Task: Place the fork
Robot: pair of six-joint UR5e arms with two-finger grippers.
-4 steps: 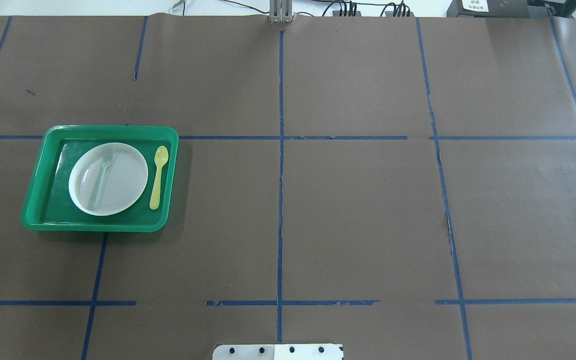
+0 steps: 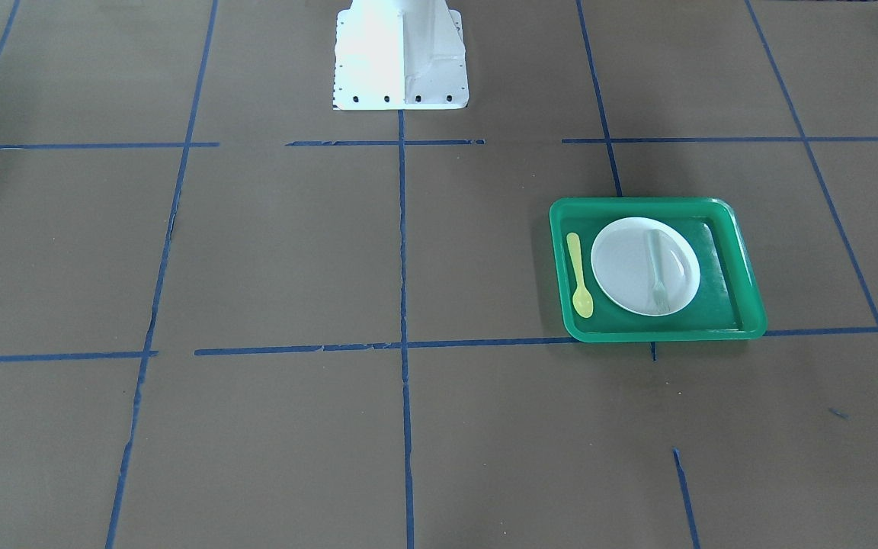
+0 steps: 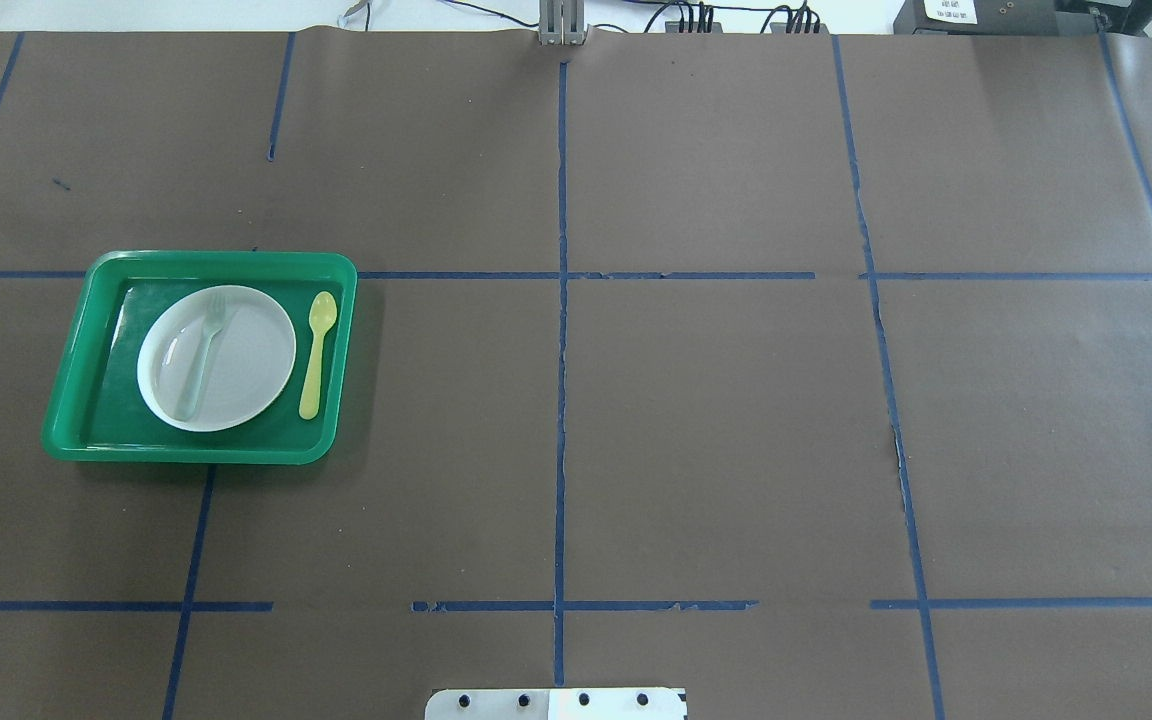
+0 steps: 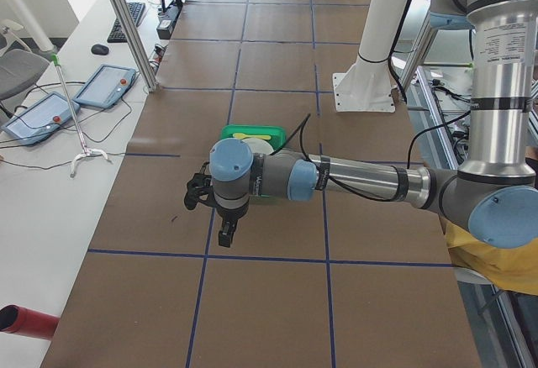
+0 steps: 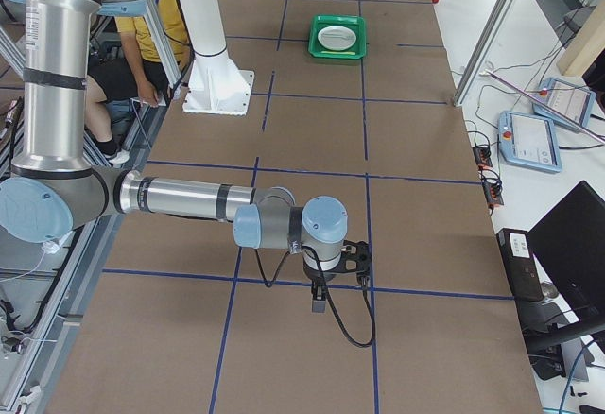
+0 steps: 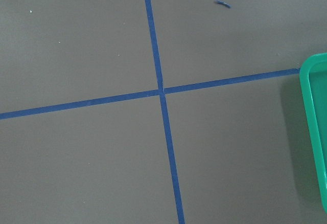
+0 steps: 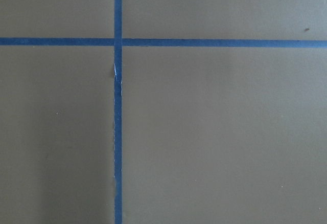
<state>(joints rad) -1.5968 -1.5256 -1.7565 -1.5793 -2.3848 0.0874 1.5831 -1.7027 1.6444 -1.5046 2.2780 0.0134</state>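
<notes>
The pale whitish-grey fork (image 3: 204, 350) lies on a white plate (image 3: 248, 365) inside a green tray (image 3: 196, 258) on the table's left half, tines toward the far side. It also shows in the front-facing view (image 2: 656, 268). My left gripper (image 4: 225, 235) hangs above the table on the near side of the tray in the exterior left view; I cannot tell if it is open or shut. My right gripper (image 5: 319, 301) hovers over bare table far from the tray (image 5: 337, 36); I cannot tell its state. Neither gripper shows in the overhead or front-facing views.
A yellow spoon (image 3: 316, 355) lies in the tray to the right of the plate. The tray's rim (image 6: 314, 132) shows at the right edge of the left wrist view. The white robot base (image 2: 401, 53) stands at the table's edge. Blue tape lines grid the brown table.
</notes>
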